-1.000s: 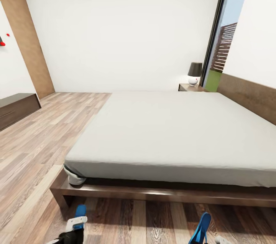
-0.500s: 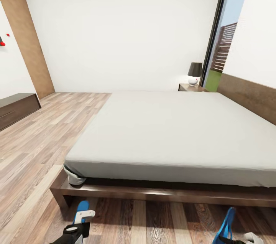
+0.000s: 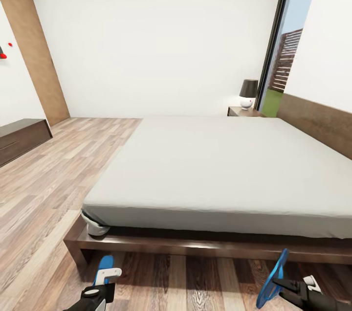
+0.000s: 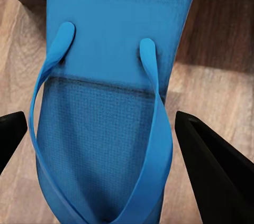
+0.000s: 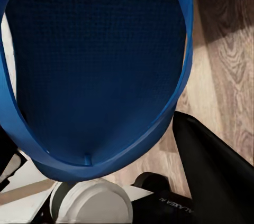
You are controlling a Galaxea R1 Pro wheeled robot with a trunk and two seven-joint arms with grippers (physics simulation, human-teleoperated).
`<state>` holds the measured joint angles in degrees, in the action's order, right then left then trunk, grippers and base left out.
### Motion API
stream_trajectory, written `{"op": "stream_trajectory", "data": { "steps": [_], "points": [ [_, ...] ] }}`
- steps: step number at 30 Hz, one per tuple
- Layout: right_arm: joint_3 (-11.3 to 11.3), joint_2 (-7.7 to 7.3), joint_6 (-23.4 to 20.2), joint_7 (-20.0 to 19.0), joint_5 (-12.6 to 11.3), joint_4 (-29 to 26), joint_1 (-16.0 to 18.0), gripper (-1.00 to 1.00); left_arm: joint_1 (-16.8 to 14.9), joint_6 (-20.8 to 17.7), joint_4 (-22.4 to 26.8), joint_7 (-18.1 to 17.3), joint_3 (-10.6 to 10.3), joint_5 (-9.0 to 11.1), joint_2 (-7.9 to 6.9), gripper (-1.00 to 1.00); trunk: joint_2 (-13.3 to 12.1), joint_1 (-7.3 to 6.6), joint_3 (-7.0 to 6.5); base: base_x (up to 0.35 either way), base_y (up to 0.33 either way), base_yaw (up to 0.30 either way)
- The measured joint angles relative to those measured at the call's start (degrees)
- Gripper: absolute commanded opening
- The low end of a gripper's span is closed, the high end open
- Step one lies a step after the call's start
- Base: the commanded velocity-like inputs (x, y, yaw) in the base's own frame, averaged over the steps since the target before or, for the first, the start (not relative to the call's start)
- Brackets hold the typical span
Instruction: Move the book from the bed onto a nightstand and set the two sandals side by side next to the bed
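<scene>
Sandals held, one per arm, low over wood floor (image 3: 44, 193) in front of bed (image 3: 220, 164). Left sandal (image 3: 104, 266) seen just ahead of left pincer (image 3: 100, 285), sole flat and pointing toward bed frame; in left wrist view same sandal (image 4: 106, 113) lay strap-up between dark fingers (image 4: 211, 166), fingers standing wide of its edges, contact not visible, so grip state could not be told. Right sandal (image 3: 272, 281) held on edge, nearly upright, by right pincer (image 3: 288, 285), apparently clamped on it; right wrist view showed its sole (image 5: 95, 71) close against camera. Book not sighted on mattress. Nightstand (image 3: 244, 111) with lamp (image 3: 248, 93) at far side of bed.

Judgement: placing step. Best done by rolling right wrist until sole faces floor, matching heading of left sandal, bringing pair just beside each other, parallel, toes toward frame. Lower to contact before releasing; release on edge risks toppling.
</scene>
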<state>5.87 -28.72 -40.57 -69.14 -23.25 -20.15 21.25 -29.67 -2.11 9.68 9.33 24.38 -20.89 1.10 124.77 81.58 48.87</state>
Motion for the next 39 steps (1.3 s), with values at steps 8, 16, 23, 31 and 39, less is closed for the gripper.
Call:
{"op": "stream_trajectory", "data": {
  "steps": [8, 16, 23, 31, 39],
  "points": [
    [-0.1, 0.07, -1.2, -1.1, 0.2, -0.5, 0.0, -1.00, 0.1, 0.5, -0.2, 0.0, 0.0, 0.0, 0.00, -1.00, 2.4, 1.31, 1.08, 0.000, 0.000, 0.000],
    [-0.1, 0.07, -1.2, -0.9, 0.3, -0.5, 0.0, -1.00, 0.1, 0.5, -0.2, 0.0, 0.0, 0.0, 0.00, -1.00, 5.6, 3.07, 2.51, 0.000, 0.000, 0.000],
    [-0.1, 0.07, -1.2, -0.8, 0.3, -0.5, 0.0, -1.00, 0.1, 0.5, -0.2, 0.0, 0.0, 0.0, 0.00, -1.00, 8.4, 4.61, 3.77, 0.000, 0.000, 0.000],
    [-0.1, 0.07, -1.1, -0.7, 0.4, -0.5, 0.0, -1.00, 0.1, 0.6, -0.2, 0.0, 0.0, 0.0, 0.00, -1.00, 11.6, 6.37, 5.21, 0.000, 0.000, 0.000],
    [-0.1, 0.07, -1.1, -0.8, 0.4, -0.5, 0.0, -1.00, 0.1, 0.6, -0.3, 0.0, 0.0, 0.0, 0.03, -1.00, 14.8, 8.12, 6.64, 0.000, 0.000, 0.000]
  ]
}}
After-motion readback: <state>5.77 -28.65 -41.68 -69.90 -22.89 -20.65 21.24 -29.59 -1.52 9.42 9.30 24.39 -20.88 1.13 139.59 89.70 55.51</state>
